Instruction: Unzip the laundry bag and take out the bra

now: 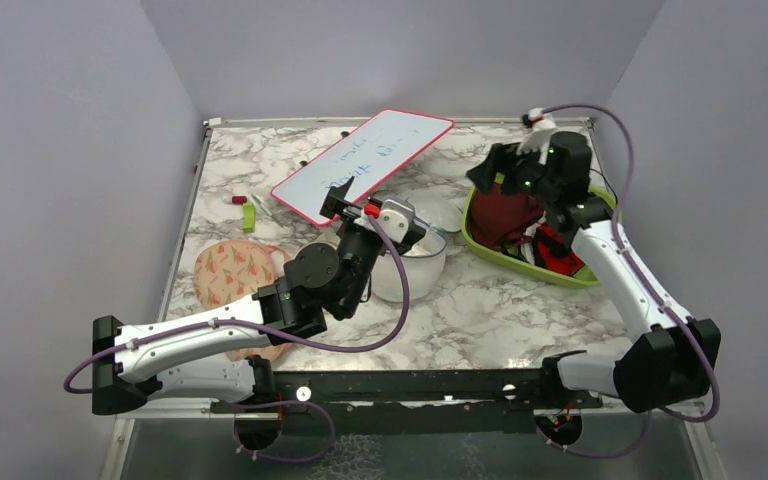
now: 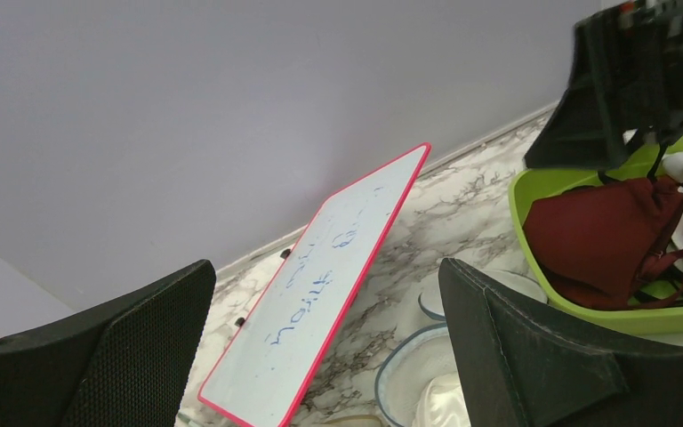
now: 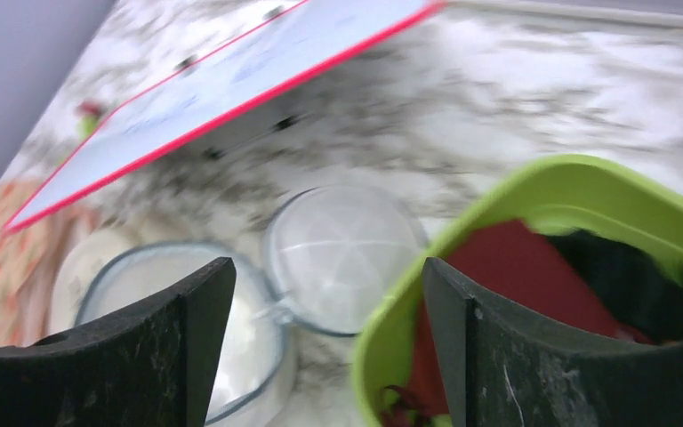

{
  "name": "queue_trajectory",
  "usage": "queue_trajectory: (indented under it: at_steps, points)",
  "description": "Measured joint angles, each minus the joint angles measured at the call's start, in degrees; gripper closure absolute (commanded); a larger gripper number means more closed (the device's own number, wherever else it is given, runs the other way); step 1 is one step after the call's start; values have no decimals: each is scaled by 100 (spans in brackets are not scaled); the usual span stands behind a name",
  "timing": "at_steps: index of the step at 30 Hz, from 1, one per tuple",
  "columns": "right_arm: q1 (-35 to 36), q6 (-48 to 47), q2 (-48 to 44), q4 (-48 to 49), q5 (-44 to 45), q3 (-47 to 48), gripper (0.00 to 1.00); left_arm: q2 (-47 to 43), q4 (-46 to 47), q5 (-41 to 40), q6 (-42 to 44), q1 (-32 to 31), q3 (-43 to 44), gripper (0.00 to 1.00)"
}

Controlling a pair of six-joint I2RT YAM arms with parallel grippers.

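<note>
Marble bench (image 1: pixel 520 310): laundry bag (image 1: pixel 420 268) lay open at centre, bra (image 1: pixel 505 215) in it, a green tub (image 1: pixel 520 262) near the right edge; left gripper (image 2: pixel 325 271) and right gripper (image 3: pixel 327 267) gaped wide, empty.

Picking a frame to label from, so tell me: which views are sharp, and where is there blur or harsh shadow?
Top external: sharp and evenly lit, with only soft shadows under the arms. Left wrist: crisp on the whiteboard and the bra, no glare. Right wrist: blurred throughout, with the laundry bag, the marble and the green tray all smeared.
</note>
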Motion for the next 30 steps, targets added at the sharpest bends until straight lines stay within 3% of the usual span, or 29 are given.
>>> queue_trajectory:
  at_steps: [3, 10, 23, 30]
  points:
    - [734, -199, 350, -170, -643, 205, 47, 0, -2, 0, -17, 0, 0, 8]
    - [2267, -398, 1215, -809, -1237, 544, 53, 2, -4, 2, -24, 0, 0, 8]
    - [2625, -426, 2267, -1655, -793, 693, 48, 13, -4, 2, -26, 0, 0, 8]
    - [2861, -562, 2949, -1928, 55, 1145, 37, 13, -4, 2, -26, 0, 0, 8]
